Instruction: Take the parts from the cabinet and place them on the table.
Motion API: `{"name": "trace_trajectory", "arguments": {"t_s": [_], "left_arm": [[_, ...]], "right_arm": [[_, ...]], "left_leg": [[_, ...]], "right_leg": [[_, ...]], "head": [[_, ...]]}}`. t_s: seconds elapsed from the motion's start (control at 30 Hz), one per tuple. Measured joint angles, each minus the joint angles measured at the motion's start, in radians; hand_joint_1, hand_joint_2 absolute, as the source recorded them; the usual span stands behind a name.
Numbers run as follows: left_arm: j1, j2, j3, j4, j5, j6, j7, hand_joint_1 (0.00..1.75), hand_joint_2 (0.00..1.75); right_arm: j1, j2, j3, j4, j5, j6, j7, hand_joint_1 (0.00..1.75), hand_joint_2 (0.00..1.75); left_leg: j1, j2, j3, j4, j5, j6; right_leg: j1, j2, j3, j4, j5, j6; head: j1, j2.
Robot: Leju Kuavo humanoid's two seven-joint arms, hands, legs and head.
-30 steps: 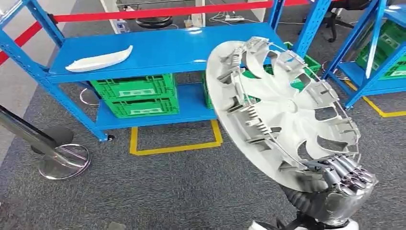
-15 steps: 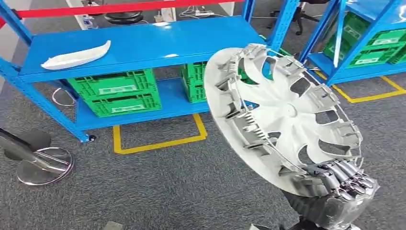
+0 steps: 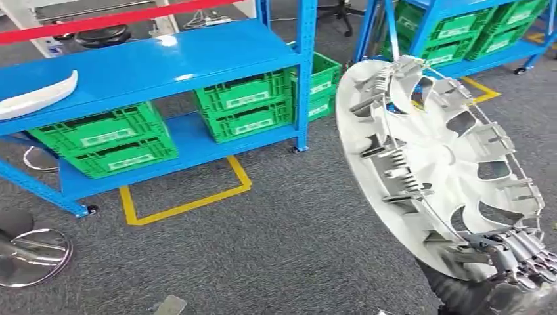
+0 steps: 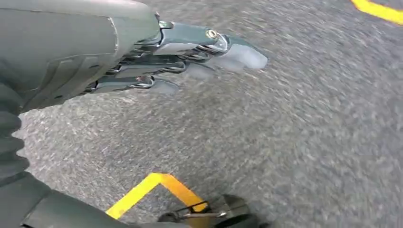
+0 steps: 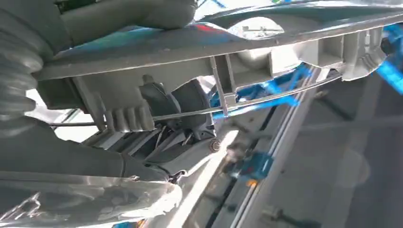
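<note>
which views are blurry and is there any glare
Head view: fairly sharp, with glare patches on the blue shelf top and clear detail on the wheel cover held by the right hand. Left wrist view: carpet streaked with motion blur beyond the left hand. Right wrist view: background smeared, bright glare behind the cover's rim.

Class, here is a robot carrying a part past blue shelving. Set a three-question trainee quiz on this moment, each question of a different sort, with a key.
1. True or false: the right hand grips the silver wheel cover by its lower rim.
2. Multiple choice: the long white part lies on (A) the carpet, (B) the top of the blue shelf unit, (C) a green crate.
3. Fill in: the left hand hangs over grey ____.

Key
1. True.
2. B.
3. Carpet; the hand holds nothing.
</note>
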Motion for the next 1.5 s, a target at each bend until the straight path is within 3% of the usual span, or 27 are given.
{"name": "trace_trajectory", "arguments": {"t_s": [0.07, 0.13, 0.17, 0.2, 0.33, 0.4, 0.47, 0.53, 0.57, 0.63, 0.67, 0.7, 0.73, 0.83, 0.9, 0.93, 1.0, 1.03, 1.1, 1.17, 1.2, 1.23, 1.33, 1.37, 1.4, 1.43, 1.5], "left_arm": [[-0.001, -0.003, -0.007, 0.000, -0.012, 0.000, 0.004, 0.00, 1.75], [-0.004, -0.004, -0.016, 0.000, -0.020, 0.000, 0.009, 0.00, 1.75], [-0.005, -0.004, -0.019, 0.000, -0.023, 0.001, 0.012, 0.00, 1.75], [-0.005, -0.003, -0.019, 0.000, -0.025, 0.001, 0.014, 0.00, 1.75], [-0.010, -0.015, -0.020, 0.000, -0.010, -0.016, 0.013, 0.00, 1.75], [-0.011, -0.016, -0.019, 0.000, -0.010, -0.016, 0.013, 0.00, 1.75], [-0.005, -0.018, -0.019, 0.000, -0.010, -0.016, 0.014, 0.00, 1.75], [-0.003, -0.018, -0.019, 0.000, -0.010, -0.016, 0.014, 0.00, 1.75], [-0.004, -0.019, -0.019, 0.000, -0.010, -0.016, 0.014, 0.00, 1.75], [-0.008, -0.021, -0.019, 0.000, -0.011, -0.016, 0.014, 0.00, 1.75], [-0.010, -0.021, -0.019, 0.000, -0.012, -0.016, 0.014, 0.00, 1.75], [-0.011, -0.020, -0.019, 0.000, -0.017, -0.016, 0.014, 0.00, 1.75], [-0.013, -0.021, -0.020, 0.000, -0.023, -0.015, 0.014, 0.00, 1.75], [-0.021, -0.022, -0.020, -0.001, -0.029, -0.006, 0.011, 0.00, 1.75], [-0.026, -0.020, -0.019, -0.002, -0.016, 0.004, -0.005, 0.00, 1.75], [-0.026, -0.019, -0.016, -0.002, -0.007, 0.010, -0.011, 0.00, 1.75], [-0.022, -0.016, -0.014, -0.002, 0.003, 0.012, -0.015, 0.00, 1.75], [-0.020, -0.015, -0.013, -0.002, 0.007, 0.011, -0.018, 0.00, 1.75], [-0.020, -0.013, -0.005, -0.002, 0.012, 0.008, -0.025, 0.00, 1.75], [-0.021, -0.011, 0.002, -0.002, 0.013, 0.007, -0.026, 0.00, 1.75], [-0.020, -0.005, 0.004, -0.002, 0.013, 0.007, -0.026, 0.00, 1.75], [-0.018, -0.005, 0.005, -0.002, 0.012, 0.006, -0.026, 0.00, 1.75], [-0.022, -0.004, 0.005, -0.002, -0.002, 0.005, -0.021, 0.00, 1.75], [-0.021, -0.006, 0.005, -0.002, -0.004, 0.005, -0.018, 0.00, 1.75], [-0.020, -0.005, 0.006, -0.002, -0.006, 0.005, -0.017, 0.00, 1.75], [-0.017, -0.004, 0.006, -0.002, -0.007, 0.005, -0.017, 0.00, 1.75], [-0.008, -0.003, 0.007, -0.002, -0.002, 0.008, -0.022, 0.00, 1.75]], "right_arm": [[0.011, 0.000, -0.019, -0.014, -0.001, 0.000, 0.001, 1.75, 1.75], [0.019, 0.000, -0.032, -0.029, 0.003, 0.000, 0.004, 1.75, 1.75], [0.024, 0.000, -0.038, -0.038, 0.008, 0.000, 0.008, 1.75, 1.75], [0.026, 0.001, -0.042, -0.046, 0.014, 0.000, 0.016, 1.75, 1.75], [0.053, 0.002, -0.056, -0.084, 0.061, 0.000, 0.074, 1.75, 1.75], [0.067, 0.002, -0.057, -0.098, 0.080, 0.000, 0.089, 1.75, 1.75], [0.073, 0.002, -0.057, -0.103, 0.100, 0.000, 0.097, 1.75, 1.75], [0.080, 0.002, -0.058, -0.109, 0.105, 0.000, 0.100, 1.75, 1.75], [0.082, 0.002, -0.058, -0.109, 0.105, 0.000, 0.104, 1.75, 1.75], [0.089, 0.002, -0.058, -0.115, 0.121, 0.000, 0.112, 1.75, 1.75], [0.089, 0.002, -0.057, -0.121, 0.134, 0.000, 0.121, 1.75, 1.75], [0.086, 0.002, -0.057, -0.123, 0.142, 0.000, 0.129, 1.75, 1.75], [0.088, 0.003, -0.056, -0.128, 0.143, 0.000, 0.132, 1.75, 1.75], [0.086, 0.003, -0.057, -0.134, 0.138, 0.000, 0.135, 1.75, 1.75], [0.074, 0.005, -0.057, -0.134, 0.131, 0.000, 0.142, 1.75, 1.75], [0.067, 0.006, -0.057, -0.133, 0.130, 0.000, 0.147, 1.75, 1.75], [0.061, 0.007, -0.059, -0.131, 0.126, 0.000, 0.151, 1.75, 1.75], [0.057, 0.007, -0.060, -0.129, 0.125, 0.000, 0.152, 1.75, 1.75], [0.049, 0.007, -0.065, -0.123, 0.123, 0.000, 0.153, 1.75, 1.75], [0.047, 0.007, -0.068, -0.122, 0.123, 0.000, 0.153, 1.75, 1.75], [0.044, 0.007, -0.069, -0.121, 0.123, 0.000, 0.153, 1.75, 1.75], [0.038, 0.007, -0.070, -0.119, 0.124, 0.000, 0.153, 1.75, 1.75], [0.038, 0.008, -0.074, -0.118, 0.129, 0.000, 0.175, 1.75, 1.75], [0.039, 0.008, -0.077, -0.117, 0.129, 0.000, 0.181, 1.75, 1.75], [0.038, 0.008, -0.079, -0.117, 0.129, 0.000, 0.184, 1.75, 1.75], [0.033, 0.008, -0.079, -0.117, 0.130, 0.000, 0.186, 1.75, 1.75], [0.032, 0.008, -0.082, -0.117, 0.125, 0.000, 0.192, 1.75, 1.75]], "left_leg": [[0.000, -0.002, 0.015, -0.024, 0.043, 0.004], [0.000, -0.022, 0.093, -0.177, 0.133, 0.016], [0.000, -0.064, 0.130, -0.256, 0.163, 0.024], [0.004, -0.098, 0.135, -0.277, 0.157, 0.031], [0.007, -0.060, 0.136, -0.303, 0.159, 0.038], [0.008, -0.033, 0.131, -0.307, 0.167, 0.048], [0.005, -0.001, 0.126, -0.306, 0.167, 0.049], [0.005, 0.029, 0.122, -0.305, 0.169, 0.047], [0.005, 0.044, 0.122, -0.305, 0.169, 0.047], [0.005, 0.067, 0.124, -0.303, 0.167, 0.044], [0.005, 0.076, 0.127, -0.301, 0.166, 0.039], [-0.005, 0.084, 0.125, -0.299, 0.163, 0.031], [-0.005, 0.088, 0.123, -0.296, 0.165, 0.025], [-0.004, 0.115, 0.127, -0.298, 0.167, 0.013], [0.001, 0.038, 0.111, -0.257, 0.119, -0.001], [0.002, 0.013, 0.080, -0.181, 0.071, -0.001], [0.003, 0.000, 0.011, -0.021, 0.001, -0.001], [0.003, -0.001, -0.006, 0.017, -0.004, 0.001], [0.002, -0.004, 0.024, -0.043, 0.059, 0.008], [0.001, -0.040, 0.106, -0.223, 0.161, 0.026], [0.002, -0.088, 0.125, -0.261, 0.160, 0.038], [0.003, -0.091, 0.125, -0.275, 0.166, 0.037], [-0.002, -0.063, 0.124, -0.290, 0.157, 0.041], [0.010, -0.044, 0.127, -0.308, 0.167, 0.041], [0.009, -0.035, 0.128, -0.310, 0.169, 0.044], [0.008, -0.023, 0.127, -0.310, 0.169, 0.047], [0.006, 0.006, 0.125, -0.309, 0.169, 0.047]], "right_leg": [[0.001, 0.029, -0.004, 0.004, 0.003, 0.003], [0.002, 0.055, -0.005, 0.008, 0.006, 0.007], [0.001, 0.066, -0.007, 0.010, 0.007, 0.009], [0.006, 0.076, -0.014, 0.017, 0.010, 0.016], [0.001, 0.110, -0.047, 0.016, 0.027, 0.044], [0.002, 0.019, -0.080, 0.082, -0.029, 0.048], [-0.002, -0.008, -0.147, 0.240, -0.111, 0.059], [-0.005, -0.011, -0.177, 0.329, -0.139, 0.067], [-0.007, -0.014, -0.153, 0.302, -0.117, 0.069], [-0.009, -0.035, -0.050, 0.137, -0.043, 0.067], [-0.008, -0.069, 0.009, 0.042, -0.019, 0.065], [0.004, -0.101, 0.030, 0.011, -0.040, 0.060], [0.001, -0.081, 0.024, 0.011, -0.031, 0.046], [0.002, -0.055, 0.004, 0.010, -0.026, 0.029], [-0.006, -0.037, 0.012, 0.007, -0.017, 0.014], [-0.006, -0.027, 0.007, 0.007, -0.013, 0.008], [-0.002, -0.002, 0.000, 0.007, -0.009, 0.003], [-0.001, 0.011, -0.002, 0.008, -0.007, 0.002], [0.002, 0.038, -0.002, 0.010, -0.006, 0.003], [0.006, 0.065, 0.001, 0.012, -0.005, 0.004], [0.003, 0.073, -0.002, 0.013, -0.004, 0.007], [0.006, 0.086, -0.008, 0.019, -0.001, 0.013], [-0.001, 0.111, -0.030, 0.015, 0.013, 0.034], [0.001, 0.088, -0.043, 0.025, 0.005, 0.036], [0.004, 0.041, -0.052, 0.045, -0.013, 0.043], [0.002, 0.009, -0.080, 0.103, -0.052, 0.050], [-0.005, -0.009, -0.154, 0.268, -0.127, 0.061]], "head": [[0.000, 0.000], [0.000, 0.000], [0.000, 0.000], [0.002, 0.000], [-0.001, 0.000], [0.011, 0.000], [0.013, 0.000], [0.015, 0.000], [0.015, 0.000], [0.014, 0.000], [0.015, 0.000], [0.016, 0.000], [0.012, 0.000], [0.015, 0.000], [0.011, 0.000], [0.008, 0.000], [0.010, 0.000], [0.009, 0.000], [0.009, 0.000], [0.010, 0.000], [0.013, 0.000], [0.014, 0.000], [0.010, 0.000], [0.008, 0.000], [0.013, 0.000], [0.021, 0.000], [0.019, 0.000]]}}
